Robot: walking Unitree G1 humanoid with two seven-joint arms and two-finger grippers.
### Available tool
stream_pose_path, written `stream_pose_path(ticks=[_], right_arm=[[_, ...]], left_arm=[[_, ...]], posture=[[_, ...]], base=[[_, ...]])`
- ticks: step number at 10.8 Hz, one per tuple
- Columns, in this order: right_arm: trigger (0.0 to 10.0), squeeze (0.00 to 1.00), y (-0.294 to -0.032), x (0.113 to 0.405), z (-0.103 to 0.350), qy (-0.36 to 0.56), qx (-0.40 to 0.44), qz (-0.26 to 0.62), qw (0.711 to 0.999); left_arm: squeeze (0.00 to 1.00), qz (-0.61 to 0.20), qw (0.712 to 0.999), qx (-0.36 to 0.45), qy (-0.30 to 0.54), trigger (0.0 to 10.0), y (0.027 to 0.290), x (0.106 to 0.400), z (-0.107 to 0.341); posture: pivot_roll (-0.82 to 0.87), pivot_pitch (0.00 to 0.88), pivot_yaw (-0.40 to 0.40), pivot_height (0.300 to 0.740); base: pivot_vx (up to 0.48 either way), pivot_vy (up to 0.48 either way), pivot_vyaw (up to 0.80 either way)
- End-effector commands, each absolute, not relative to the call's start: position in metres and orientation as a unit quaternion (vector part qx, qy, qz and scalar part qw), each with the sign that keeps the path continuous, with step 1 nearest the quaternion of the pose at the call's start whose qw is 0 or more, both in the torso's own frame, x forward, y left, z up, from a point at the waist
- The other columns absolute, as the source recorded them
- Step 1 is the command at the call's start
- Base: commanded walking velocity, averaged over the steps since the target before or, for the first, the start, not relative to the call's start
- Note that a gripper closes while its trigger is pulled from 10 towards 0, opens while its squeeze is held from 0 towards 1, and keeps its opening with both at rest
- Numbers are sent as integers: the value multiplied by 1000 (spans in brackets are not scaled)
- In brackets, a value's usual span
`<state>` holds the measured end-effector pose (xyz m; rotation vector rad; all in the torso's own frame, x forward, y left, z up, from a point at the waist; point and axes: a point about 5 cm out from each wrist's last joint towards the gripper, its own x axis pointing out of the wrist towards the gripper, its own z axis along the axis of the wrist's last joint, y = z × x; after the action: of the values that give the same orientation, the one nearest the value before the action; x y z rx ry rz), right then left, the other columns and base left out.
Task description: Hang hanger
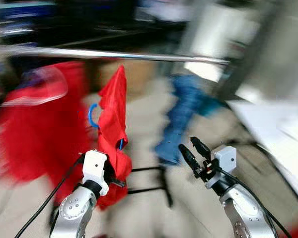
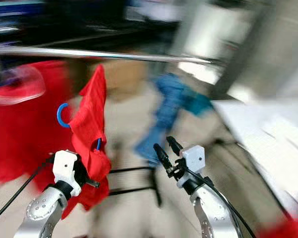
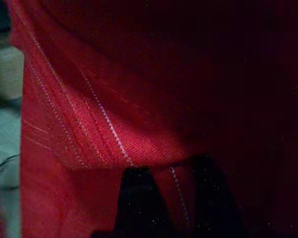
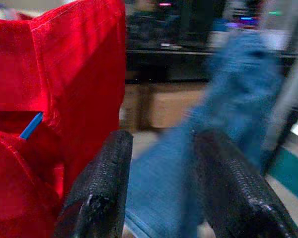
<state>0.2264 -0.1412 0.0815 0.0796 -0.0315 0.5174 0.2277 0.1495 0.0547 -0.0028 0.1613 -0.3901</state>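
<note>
The head views are blurred. A long metal rail crosses the scene from side to side, above both arms. Under its left part hangs a wide red garment, and under its right part hangs a blue garment.

Between these two, below the rail and apart from it, is a smaller red cloth on a blue hanger; the hook of the hanger comes out from the cloth toward the left. The left gripper is clenched on the lower part of this red cloth, with fabric between its fingers.

The right gripper is released, its fingers apart with nothing between them, pointing up toward the blue garment.
</note>
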Motion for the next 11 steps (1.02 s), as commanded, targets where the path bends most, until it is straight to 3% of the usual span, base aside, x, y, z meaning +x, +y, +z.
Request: stream_pose_path(ticks=[1, 8, 9, 10, 11], right_arm=[[10000, 0, -146, 227, 82, -14, 37, 247, 968], [10000, 0, -146, 227, 82, -14, 37, 247, 968], [10000, 0, -145, 226, 83, -19, 41, 248, 968], [10000, 0, -133, 237, 89, -23, -3, 328, 944], [10000, 0, -133, 239, 89, -22, -14, 334, 942]], left_arm=[[0, -212, 976, -2, 57, 10000, 141, 233, 65], [0, -212, 976, -2, 57, 10000, 141, 233, 65], [0, -214, 975, -3, 58, 10000, 141, 233, 65], [0, -201, 978, -4, 50, 10000, 141, 239, 68], [0, -202, 978, -4, 49, 10000, 140, 241, 68]], posture=[[120, 0, -88, 740], [120, 0, -88, 740], [120, 0, -88, 740], [141, 0, -98, 740], [139, 0, -99, 740]], base=[[0, 0, -544], [0, 0, -544], [0, 0, 0], [0, 0, 800], [0, 0, 0]])
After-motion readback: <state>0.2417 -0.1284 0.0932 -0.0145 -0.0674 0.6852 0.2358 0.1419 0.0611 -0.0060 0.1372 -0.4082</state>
